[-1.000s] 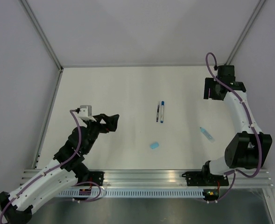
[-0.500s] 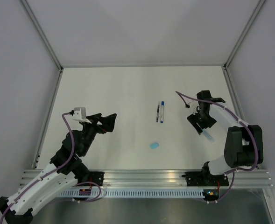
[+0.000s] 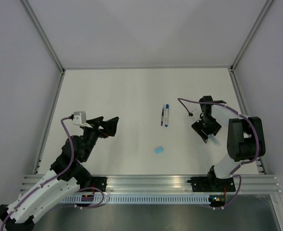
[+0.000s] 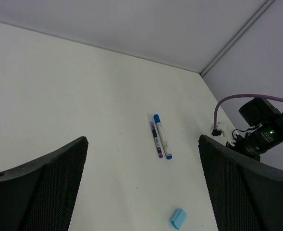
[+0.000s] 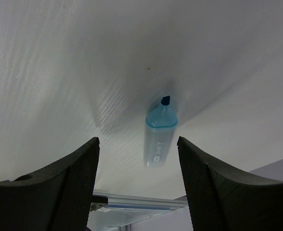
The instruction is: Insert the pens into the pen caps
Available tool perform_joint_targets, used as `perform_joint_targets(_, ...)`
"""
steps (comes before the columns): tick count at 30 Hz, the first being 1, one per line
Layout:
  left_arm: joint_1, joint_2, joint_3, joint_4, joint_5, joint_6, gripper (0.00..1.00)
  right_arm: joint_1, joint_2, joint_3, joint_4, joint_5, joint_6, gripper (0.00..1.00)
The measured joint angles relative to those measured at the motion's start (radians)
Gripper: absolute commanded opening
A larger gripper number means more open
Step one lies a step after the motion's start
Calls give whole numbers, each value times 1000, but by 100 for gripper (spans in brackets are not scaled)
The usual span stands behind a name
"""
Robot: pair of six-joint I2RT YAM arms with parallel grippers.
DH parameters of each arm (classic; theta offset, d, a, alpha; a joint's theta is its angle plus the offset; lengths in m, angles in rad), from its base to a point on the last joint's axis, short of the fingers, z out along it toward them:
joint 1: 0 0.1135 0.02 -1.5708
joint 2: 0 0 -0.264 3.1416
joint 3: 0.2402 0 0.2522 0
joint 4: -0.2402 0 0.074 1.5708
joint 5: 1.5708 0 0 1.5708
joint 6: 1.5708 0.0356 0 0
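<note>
Hovering low over the table [image 3: 112, 91], R gripper [image 5: 137, 143] is wide open and empty. Uncapped highlighter lies flat btwn its fingers, nearer the one on the view's right, touching neither. Long axis runs along the fingers, dark-tipped end away from wrist. Pens [image 3: 164, 115] lie side by side mid-table, close together. A cap [image 3: 159, 149] is near them. L gripper [image 3: 113, 125]: open, empty, farther off. Surface flat, white.

Top view overhead, whole table [image 3: 107, 91]. Left wrist raised, facing right, shares pens [image 4: 162, 137] with top. Right wrist close, downward.
</note>
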State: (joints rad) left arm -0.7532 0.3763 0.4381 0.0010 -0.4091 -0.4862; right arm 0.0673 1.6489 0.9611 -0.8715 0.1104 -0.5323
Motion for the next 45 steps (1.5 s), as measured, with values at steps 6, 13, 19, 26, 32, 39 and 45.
perform_joint_targets(6, 0, 0, 0, -1, 0, 0, 100, 0, 38, 14, -2, 2, -7, 70)
perform_joint_targets(13, 0, 0, 0, -1, 0, 0, 100, -3, 113, 59, -43, 0, -16, 65)
perform_joint_targets(19, 0, 0, 0, 0, 0, 0, 100, -21, 148, 79, -76, 28, -18, 32)
perform_joint_targets(26, 0, 0, 0, 0, 1, 0, 100, -19, 153, 89, -72, 46, 3, 0)
perform_joint_targets(32, 0, 21, -4, 2, 10, 0, 100, 57, 180, 165, -31, -31, 52, 0)
perform_joint_targets(39, 0, 50, -11, 12, 27, 0, 100, 154, 241, 262, 1, -88, 184, 0)
perform_joint_targets(45, 0, 64, -13, 17, 27, 0, 100, 200, 323, 385, -15, -24, 330, 7)
